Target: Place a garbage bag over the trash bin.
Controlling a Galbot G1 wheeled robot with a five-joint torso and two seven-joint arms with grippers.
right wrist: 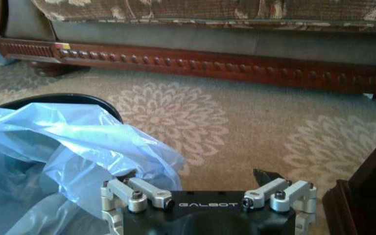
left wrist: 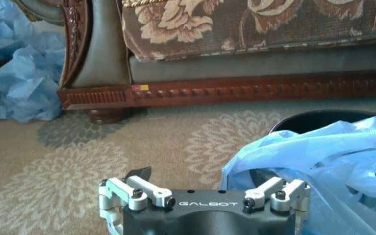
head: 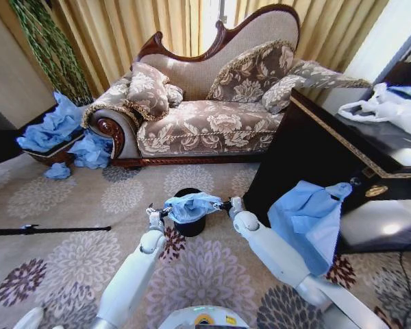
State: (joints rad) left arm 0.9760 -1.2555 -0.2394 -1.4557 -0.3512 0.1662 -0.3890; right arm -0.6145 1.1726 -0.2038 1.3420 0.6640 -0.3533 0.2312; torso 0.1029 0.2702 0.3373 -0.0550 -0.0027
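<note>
Mid-step: the bag (head: 190,204) is stretched between my two end effectors, right over the bin (head: 190,221), which stands on the carpet (head: 68,260) in front of the sofa (head: 205,110), close to the dark table's (head: 315,137) near corner.

Left end effector (head: 157,214) sits at the bag's left edge, right end effector (head: 227,204) at its right edge. Head view reads as both touching the film, with the bag hanging in a shallow sag between them. In the wrist views the film bunches against one finger of each end effector, but the fingers are fully open on either side, so neither is gripping it.

Bag mouth isn't over the rim yet, as I judge it. The left wrist view shows the bin's far rim (left wrist: 325,117) exposed behind the plastic, and the right wrist view shows the same bare black arc (right wrist: 64,99). So the film lies loosely on top, not wrapped around.

Next move needs:
- mouth held wider than the rim, both sides
- both end effectors lowering together, outside the bin wall, so the film folds over the rim
- even tension; thin film, likely to slip or tear if one side leads
- light touch on the bin; it looks light enough to tip or slide on carpet.
</note>
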